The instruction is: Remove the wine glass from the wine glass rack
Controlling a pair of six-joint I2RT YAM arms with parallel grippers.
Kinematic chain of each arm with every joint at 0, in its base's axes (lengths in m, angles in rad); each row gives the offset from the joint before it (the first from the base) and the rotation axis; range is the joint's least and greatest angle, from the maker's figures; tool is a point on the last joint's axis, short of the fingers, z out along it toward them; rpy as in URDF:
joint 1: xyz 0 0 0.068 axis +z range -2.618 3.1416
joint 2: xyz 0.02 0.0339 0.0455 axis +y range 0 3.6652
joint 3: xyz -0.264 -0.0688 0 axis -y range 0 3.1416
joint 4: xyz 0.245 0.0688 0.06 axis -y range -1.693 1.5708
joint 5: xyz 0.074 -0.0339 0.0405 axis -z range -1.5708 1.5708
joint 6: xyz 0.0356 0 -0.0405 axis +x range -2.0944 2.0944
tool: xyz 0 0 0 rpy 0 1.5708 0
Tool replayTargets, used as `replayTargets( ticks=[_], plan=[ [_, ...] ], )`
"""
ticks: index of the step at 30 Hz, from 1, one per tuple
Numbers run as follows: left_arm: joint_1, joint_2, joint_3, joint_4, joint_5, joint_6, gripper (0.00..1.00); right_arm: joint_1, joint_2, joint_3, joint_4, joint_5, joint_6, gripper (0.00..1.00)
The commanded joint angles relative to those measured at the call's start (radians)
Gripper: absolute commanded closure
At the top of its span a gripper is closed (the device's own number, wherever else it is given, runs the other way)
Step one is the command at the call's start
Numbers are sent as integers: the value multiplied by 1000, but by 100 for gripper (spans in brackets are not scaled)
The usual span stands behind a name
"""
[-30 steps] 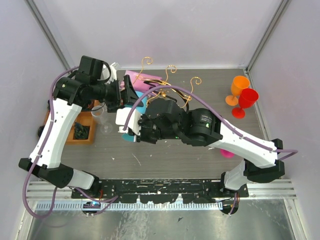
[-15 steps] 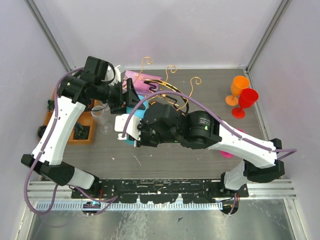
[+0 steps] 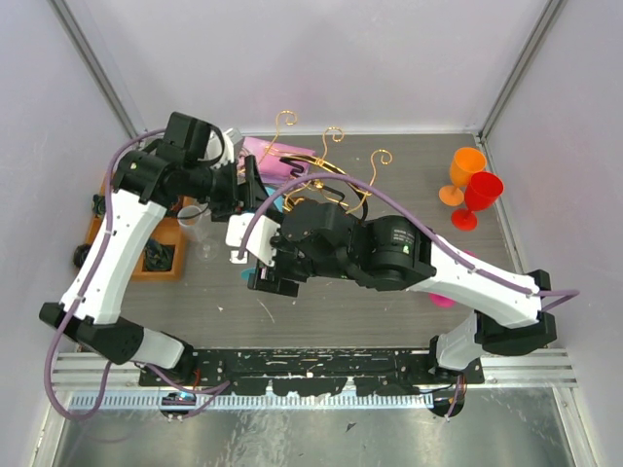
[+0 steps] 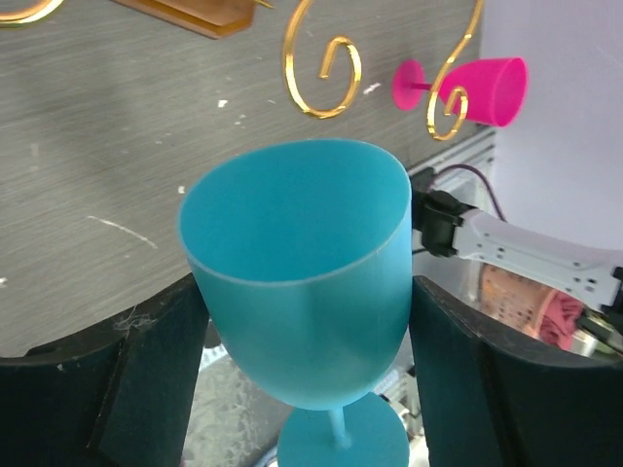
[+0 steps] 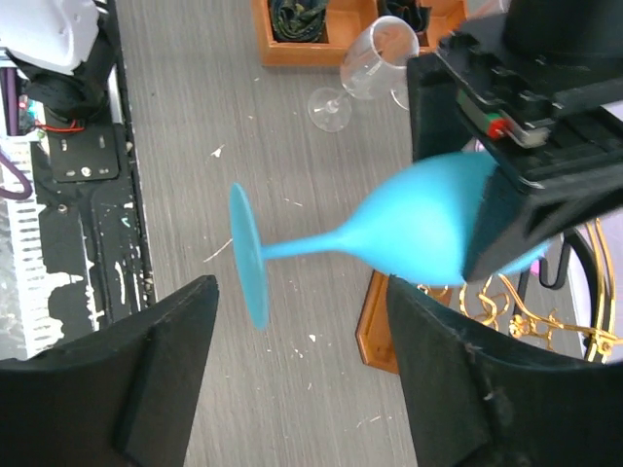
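Left end effector [image 4: 307,321] is pressed onto the bowl of a blue wine glass [image 4: 297,282], with one dark finger [image 4: 146,379] against each side. The glass is held on its side above the bench [image 5: 185,146]. Its bowl is toward the wine glass rack [image 5: 373,331] and its round foot points to the near edge, where the arm bases are bolted. Only bare blue wall is seen inside the bowl. The rack's gold scrolls [image 4: 321,68] and a corner of its brown base [image 4: 195,15] are seen beyond the glass's rim, apart from it.

The right end effector [image 5: 300,321] is spread wide and grips nothing. The stem and foot are framed in the gap between its fingers, farther from the camera than the fingertips.

An orange compartment tray [image 5: 321,44] is set at the left of the bench. Dark items are seen in its compartments, too small to be identified. A clear glass [image 5: 375,68] stands upright just beside the tray.

The inside of the bowl is shown only by the left wrist view, which also shows a pink glass [image 4: 482,88] standing upright beyond the scrolls. The full side profile of the blue glass is given only by the right wrist view. From above, the blue glass is almost wholly hidden under the two arms. That view adds an orange glass [image 3: 467,165] and a red glass [image 3: 482,195], upright together at the far right and well apart from the rack.
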Motion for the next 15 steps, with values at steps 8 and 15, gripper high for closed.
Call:
replayTargets(
  ticks=[8, 15],
  plan=[
    [-4, -330, -441, 357, -387, 42, 31, 4, -253, -114, 202, 218, 41, 13],
    [-45, -533, -731, 666, -582, 175, 33, 4, -258, -142, 208, 291, 51, 13]
  ],
)
